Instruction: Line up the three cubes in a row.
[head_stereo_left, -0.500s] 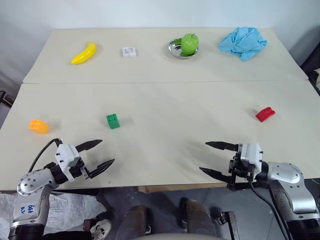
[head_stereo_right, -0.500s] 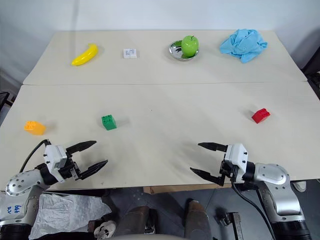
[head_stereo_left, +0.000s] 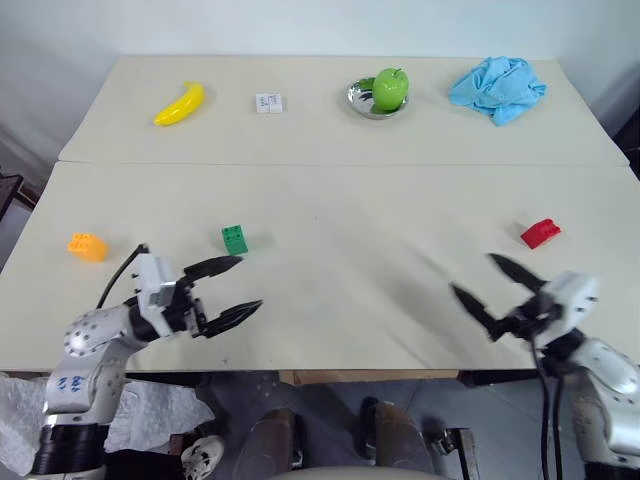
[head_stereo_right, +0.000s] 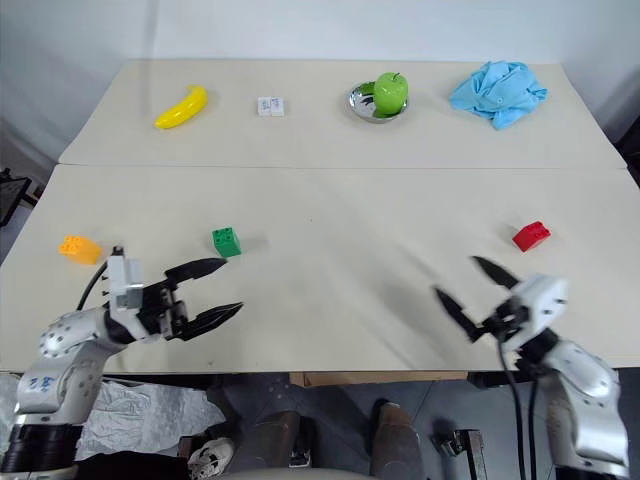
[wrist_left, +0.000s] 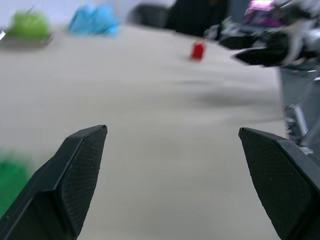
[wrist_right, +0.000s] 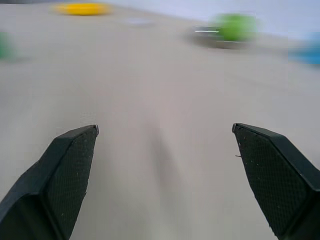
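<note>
Three small studded cubes lie spread across the near table. The orange cube (head_stereo_left: 87, 246) is at the far left, the green cube (head_stereo_left: 235, 240) left of centre, the red cube (head_stereo_left: 540, 233) at the right. My left gripper (head_stereo_left: 238, 289) hovers open and empty just in front of the green cube, its tips pointing right. My right gripper (head_stereo_left: 484, 282) stands open and empty near the front edge, to the left of and nearer than the red cube. In the left wrist view the red cube (wrist_left: 198, 50) shows far off beyond the open fingers (wrist_left: 75, 165).
On the far table (head_stereo_left: 320, 140) lie a yellow banana (head_stereo_left: 180, 103), a small white box (head_stereo_left: 268, 102), a green apple (head_stereo_left: 391, 88) in a metal dish and a crumpled blue cloth (head_stereo_left: 498, 88). A seam runs between the two tables.
The whole view has shifted slightly. My left gripper moved forward and right, toward the green cube. My right gripper swung right and forward, toward the red cube. Both stay open.
</note>
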